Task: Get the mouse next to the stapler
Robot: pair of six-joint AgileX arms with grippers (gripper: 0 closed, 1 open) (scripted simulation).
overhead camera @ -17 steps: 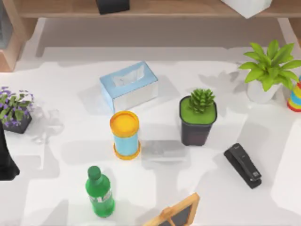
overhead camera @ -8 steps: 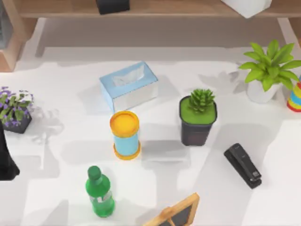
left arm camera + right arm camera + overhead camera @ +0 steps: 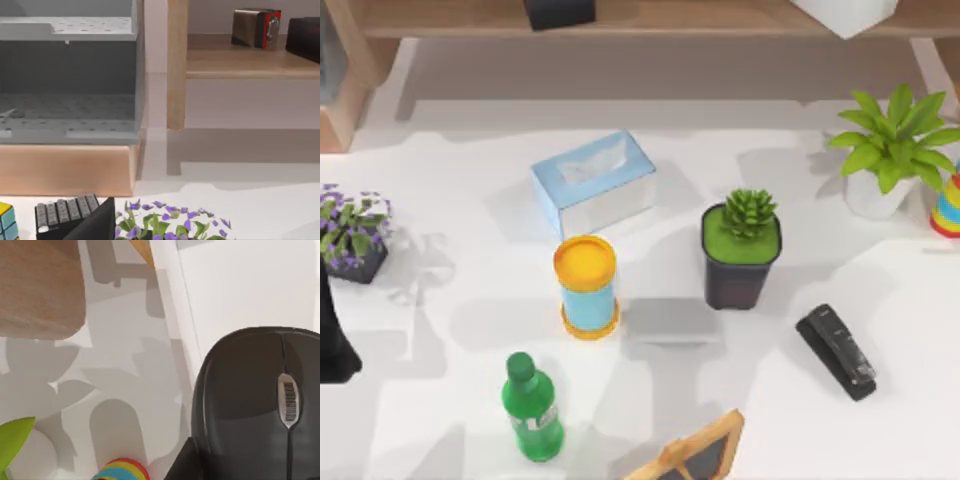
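- Far left of the top view: a dark part of the left arm (image 3: pixel 332 350) is seen at the table edge, parked. Its pincer's state can't be told.
- Just behind it, a purple-flowered plant (image 3: pixel 350 235) is set in a dark pot; the same plant (image 3: pixel 165 225) is seen in the left wrist view, beside a small dark keypad (image 3: pixel 62 215) and the corner of a colour cube (image 3: pixel 6 220), w/ a grey perforated rack (image 3: pixel 67 80) and a wooden shelf (image 3: pixel 250 60) behind.
- Left of centre, near the front: a green bottle (image 3: pixel 532 408) is stood upright.
- Behind it, an orange-lidded, pale blue canister (image 3: pixel 586 287) is stood upright; further back, a pale blue tissue box (image 3: pixel 593 182) is laid at an angle.
- At the front edge, centre: a wooden-framed chalkboard (image 3: pixel 695 452) is cut off by the frame.
- Right of centre: a succulent is held in a black square pot (image 3: pixel 740 250).
- Right & nearer the front: the stapler (image 3: pixel 836 351), black & elongated, is laid diagonally on the white table (image 3: pixel 440 400), near the black pot but apart from it.
- Far right, at the back: a leafy green plant (image 3: pixel 892 150) in a white pot is placed next to a striped stacking toy (image 3: pixel 948 205).
- Right wrist view: the mouse (image 3: pixel 260 405), black w/ a scroll wheel, is seen very close to the camera, above the table; the striped toy (image 3: pixel 120 470) is seen below it. The right pincer is gripping it.
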